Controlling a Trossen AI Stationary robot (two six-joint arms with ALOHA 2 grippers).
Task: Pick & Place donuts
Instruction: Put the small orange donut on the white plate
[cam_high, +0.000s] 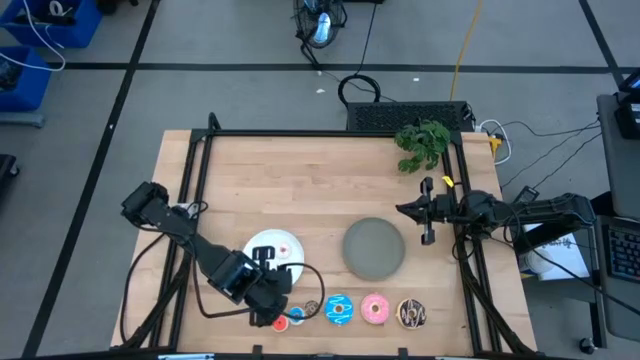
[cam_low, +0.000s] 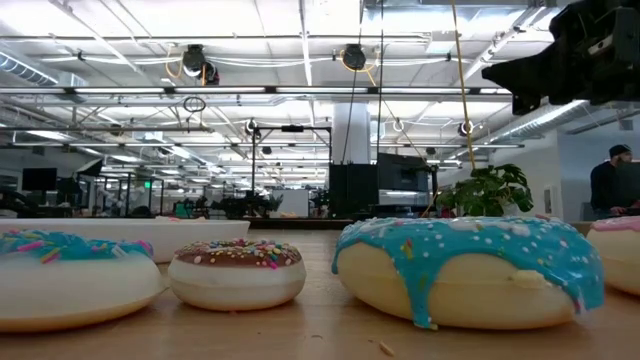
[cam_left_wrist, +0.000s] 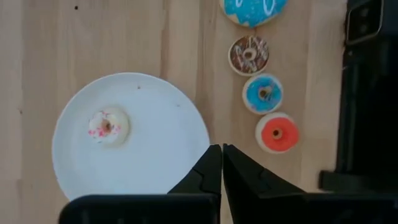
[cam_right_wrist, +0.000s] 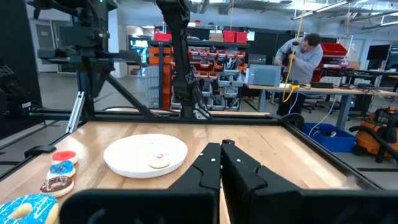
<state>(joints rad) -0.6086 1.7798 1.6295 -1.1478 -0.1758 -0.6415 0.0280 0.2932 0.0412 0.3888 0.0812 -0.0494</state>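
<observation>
A tiny white-pink donut (cam_left_wrist: 107, 126) lies on the white plate (cam_left_wrist: 143, 168). Beside the plate, a row runs along the near edge: tiny red (cam_left_wrist: 277, 132), small blue (cam_left_wrist: 262, 94), small brown sprinkled (cam_left_wrist: 249, 55), then larger blue (cam_high: 339, 309), pink (cam_high: 376, 309) and dark brown drizzled (cam_high: 412, 314). My left gripper (cam_left_wrist: 222, 160) is shut and empty, above the plate's rim, between the plate and the red donut. My right gripper (cam_high: 403, 210) waits shut and empty over the table's right side, pointing left; its wrist view shows the shut fingertips (cam_right_wrist: 221, 149).
An empty grey plate (cam_high: 374, 248) sits right of the white plate. A potted plant (cam_high: 422, 145) stands at the far right corner. A black frame rail (cam_high: 200, 170) borders the table. Bare wood lies across the far half. A person works at a bench (cam_right_wrist: 301, 53) beyond the table.
</observation>
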